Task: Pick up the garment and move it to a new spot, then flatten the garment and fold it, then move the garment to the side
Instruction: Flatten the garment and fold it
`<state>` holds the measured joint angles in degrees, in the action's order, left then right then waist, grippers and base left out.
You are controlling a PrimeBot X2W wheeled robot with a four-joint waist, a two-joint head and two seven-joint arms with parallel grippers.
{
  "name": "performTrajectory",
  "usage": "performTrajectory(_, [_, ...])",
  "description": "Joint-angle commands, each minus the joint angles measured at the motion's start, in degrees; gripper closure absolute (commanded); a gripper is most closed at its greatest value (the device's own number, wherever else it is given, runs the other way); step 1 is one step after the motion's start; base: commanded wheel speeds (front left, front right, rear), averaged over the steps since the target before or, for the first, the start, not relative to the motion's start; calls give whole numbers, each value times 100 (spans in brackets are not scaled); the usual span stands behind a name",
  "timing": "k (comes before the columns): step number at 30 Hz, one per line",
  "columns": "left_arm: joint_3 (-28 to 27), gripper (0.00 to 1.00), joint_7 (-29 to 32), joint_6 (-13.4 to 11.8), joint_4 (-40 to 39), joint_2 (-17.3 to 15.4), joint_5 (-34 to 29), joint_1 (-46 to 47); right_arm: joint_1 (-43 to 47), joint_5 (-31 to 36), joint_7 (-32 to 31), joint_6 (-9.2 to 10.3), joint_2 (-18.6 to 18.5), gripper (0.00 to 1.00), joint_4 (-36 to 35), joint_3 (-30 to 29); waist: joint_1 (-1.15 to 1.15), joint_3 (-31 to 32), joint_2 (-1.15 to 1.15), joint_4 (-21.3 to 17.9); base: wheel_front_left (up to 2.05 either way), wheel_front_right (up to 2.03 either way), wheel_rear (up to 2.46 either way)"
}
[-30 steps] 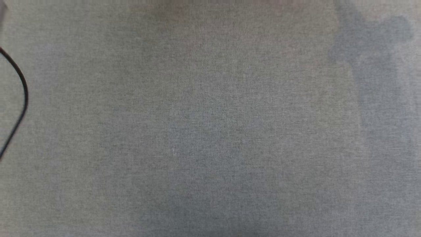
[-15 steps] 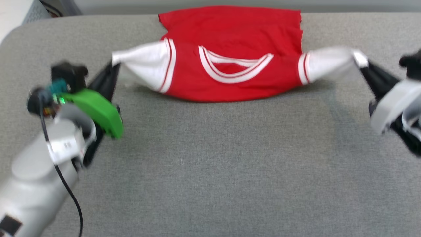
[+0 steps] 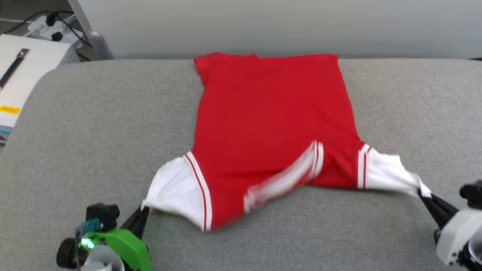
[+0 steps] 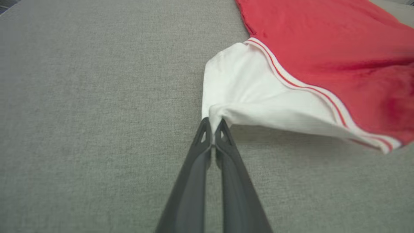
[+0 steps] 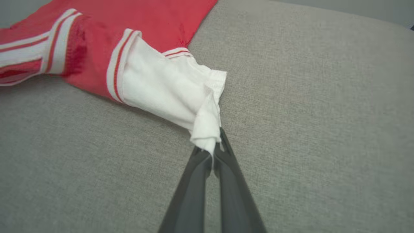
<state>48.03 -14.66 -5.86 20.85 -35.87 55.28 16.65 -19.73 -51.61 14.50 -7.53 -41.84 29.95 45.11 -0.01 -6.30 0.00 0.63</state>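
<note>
The garment (image 3: 271,113), a red jersey with white sleeves, lies spread on the grey padded table (image 3: 94,124), hem at the far edge, striped collar (image 3: 286,177) toward me. My left gripper (image 3: 142,213) is shut on the tip of the white left sleeve (image 3: 173,192); the left wrist view shows its fingers (image 4: 212,129) pinching that sleeve (image 4: 239,87). At the lower right, my right gripper (image 3: 423,195) is shut on the other white sleeve (image 3: 388,173), whose bunched cloth (image 5: 203,129) is clamped in the right gripper (image 5: 212,150). The chest letters are hidden.
A white box (image 3: 22,75) with a yellow label stands off the table's left corner, with cables (image 3: 45,19) and a metal post (image 3: 94,37) behind it. A pale wall (image 3: 282,26) runs along the far edge. Bare grey cloth flanks the jersey.
The head camera has tilted up, bringing table and garment into view. Since half a second ago both grippers have drawn the sleeves toward me, stretching the jersey out long.
</note>
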Motion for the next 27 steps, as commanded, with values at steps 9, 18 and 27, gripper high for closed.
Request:
performTrajectory(9, [-653,100,-33,-128,60,295,-179,-1116,1565,332,50,4,158,100,-79,-1062,1,345,0,31,0,0,0])
performTrajectory(18, [-1146,100,-33,-132,-61,493,-511,-1771,2644,459,-219,4,401,100,-351,-1786,1,386,0,66,0,0,0])
performTrajectory(27, [-1420,100,-33,-150,-356,757,-1053,-1639,2562,799,-636,4,333,0,-1005,-2490,1,313,0,83,0,0,0])
